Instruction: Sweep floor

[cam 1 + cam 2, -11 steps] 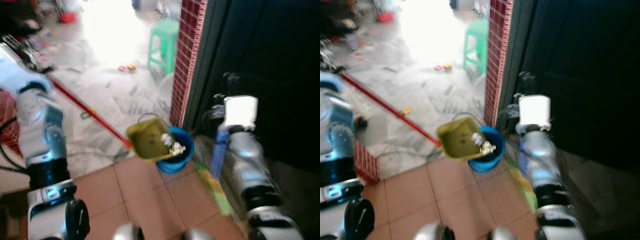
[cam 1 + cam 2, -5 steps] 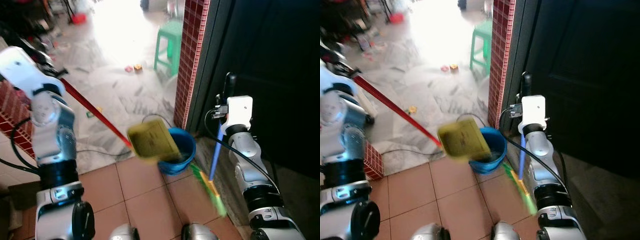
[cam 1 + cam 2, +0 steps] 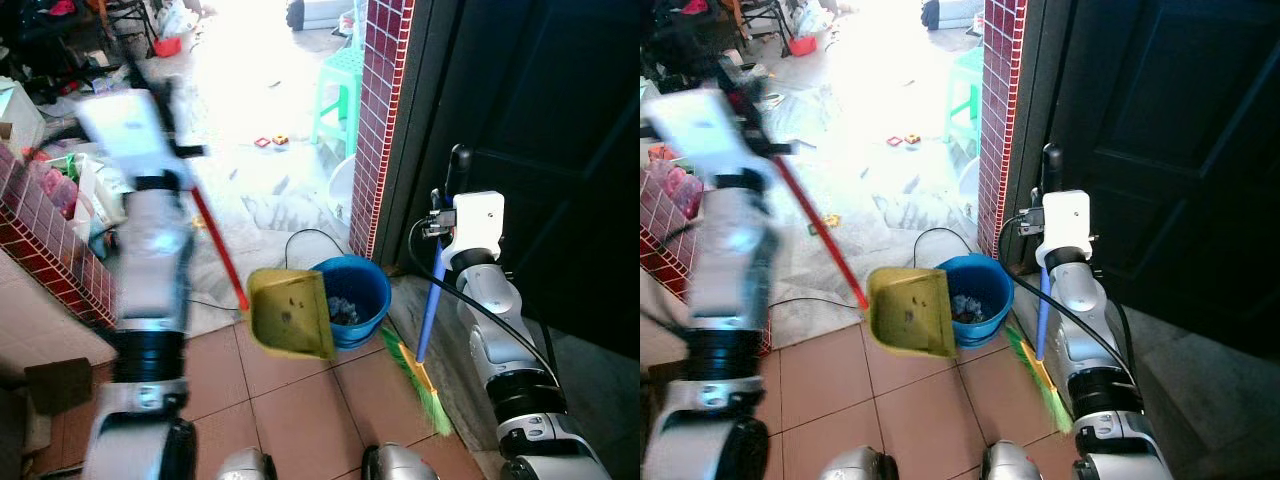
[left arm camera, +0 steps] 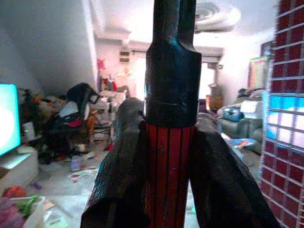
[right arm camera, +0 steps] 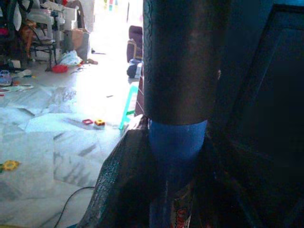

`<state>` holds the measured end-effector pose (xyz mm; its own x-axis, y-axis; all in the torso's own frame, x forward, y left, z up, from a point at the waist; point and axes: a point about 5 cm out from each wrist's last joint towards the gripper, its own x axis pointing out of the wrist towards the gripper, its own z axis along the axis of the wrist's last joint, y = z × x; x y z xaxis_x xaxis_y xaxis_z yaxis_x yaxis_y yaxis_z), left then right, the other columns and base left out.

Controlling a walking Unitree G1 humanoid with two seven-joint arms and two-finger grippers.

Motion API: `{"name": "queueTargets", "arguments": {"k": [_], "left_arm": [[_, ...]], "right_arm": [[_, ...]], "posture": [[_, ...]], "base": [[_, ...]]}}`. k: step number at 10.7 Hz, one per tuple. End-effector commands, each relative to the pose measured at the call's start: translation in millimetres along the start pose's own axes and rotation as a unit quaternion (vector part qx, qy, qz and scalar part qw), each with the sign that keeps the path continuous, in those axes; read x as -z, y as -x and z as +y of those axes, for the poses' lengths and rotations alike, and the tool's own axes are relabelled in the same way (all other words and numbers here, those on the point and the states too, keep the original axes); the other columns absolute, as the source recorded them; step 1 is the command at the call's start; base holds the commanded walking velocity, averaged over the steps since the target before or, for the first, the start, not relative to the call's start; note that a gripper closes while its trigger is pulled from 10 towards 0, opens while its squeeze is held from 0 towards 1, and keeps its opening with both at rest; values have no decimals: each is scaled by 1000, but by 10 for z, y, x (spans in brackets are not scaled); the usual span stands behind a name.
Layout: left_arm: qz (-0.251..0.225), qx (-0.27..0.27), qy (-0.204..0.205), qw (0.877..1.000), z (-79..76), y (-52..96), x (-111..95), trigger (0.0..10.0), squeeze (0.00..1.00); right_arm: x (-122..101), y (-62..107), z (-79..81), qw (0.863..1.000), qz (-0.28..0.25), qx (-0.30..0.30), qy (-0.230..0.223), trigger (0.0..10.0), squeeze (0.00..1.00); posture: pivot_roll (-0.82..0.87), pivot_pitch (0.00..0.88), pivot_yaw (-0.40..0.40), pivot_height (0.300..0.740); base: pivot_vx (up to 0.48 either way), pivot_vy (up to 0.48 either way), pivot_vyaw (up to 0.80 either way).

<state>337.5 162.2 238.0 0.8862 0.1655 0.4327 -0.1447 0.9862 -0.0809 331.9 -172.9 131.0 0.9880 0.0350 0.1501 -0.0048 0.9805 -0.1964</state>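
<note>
1. I count 1 yellow dustpan (image 3: 290, 314), 1 blue bucket (image 3: 362, 285), 1 broom (image 3: 428, 312) and 1 green stool (image 3: 337, 90).
2. My left gripper (image 4: 171, 156) pinches the dustpan's red handle (image 3: 218, 250) between its 2 fingers (image 4: 121, 161); the pan hangs below it, just beside the bucket, which stands on the floor at the brick pillar (image 3: 378, 110).
3. My right gripper (image 5: 173, 166) clamps the broom's blue shaft (image 3: 432, 295) under its black grip; the green bristles (image 3: 420, 382) rest on the floor tiles (image 3: 300, 400) beside the bucket.
</note>
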Motion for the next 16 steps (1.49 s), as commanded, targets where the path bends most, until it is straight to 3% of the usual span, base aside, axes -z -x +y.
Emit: {"name": "queueTargets", "arguments": {"k": [1, 5, 7, 8, 10, 11, 12, 13, 16], "left_arm": [[-39, -1, 2, 999, -23, -47, -152, 10000, 0], [-57, 29, 22, 998, 7, -90, -247, 10000, 0], [-67, 45, -29, 996, 163, 19, -334, 10000, 0], [-88, 27, -46, 995, 285, 20, -500, 10000, 0], [-103, 16, -81, 991, 429, -2, -594, 10000, 0], [-54, 26, -88, 994, 452, 90, -385, 10000, 0], [-36, 35, -94, 994, 437, 124, -306, 10000, 0], [14, 55, -95, 994, 378, 245, -76, 10000, 0], [97, 86, -102, 986, 246, 488, 371, 10000, 0]], "right_arm": [[-114, -50, 13, 1000, -23, -3, 1, 10000, 0], [-101, -28, 11, 1000, -22, -2, 2, 10000, 0], [-80, -13, -2, 1000, -17, -4, 4, 10000, 0], [-46, -4, -5, 1000, -10, -7, 4, 10000, 0], [-40, -17, 66, 1000, -6, -18, 2, 10000, 0], [-49, -23, 101, 1000, -6, -28, 2, 10000, 0], [-47, -22, 97, 1000, -6, -29, 2, 10000, 0], [-21, -11, 72, 1000, -1, -30, 4, 10000, 0], [-3, 5, 90, 999, 5, -34, 4, 10000, 0]], "posture": [[-102, 26, 66, 740], [-104, 31, 70, 740], [-96, 41, 62, 740], [-85, 46, 54, 740], [-77, 46, 45, 740], [-79, 48, 43, 740], [-79, 48, 43, 740], [-82, 50, 44, 740], [-92, 54, 47, 740]], "base": [[0, 0, 0], [0, 0, 0], [0, 0, 0], [0, 0, 0], [0, 0, 0], [0, 0, 0], [0, 0, 0], [0, 0, 0], [0, 0, 0]]}}
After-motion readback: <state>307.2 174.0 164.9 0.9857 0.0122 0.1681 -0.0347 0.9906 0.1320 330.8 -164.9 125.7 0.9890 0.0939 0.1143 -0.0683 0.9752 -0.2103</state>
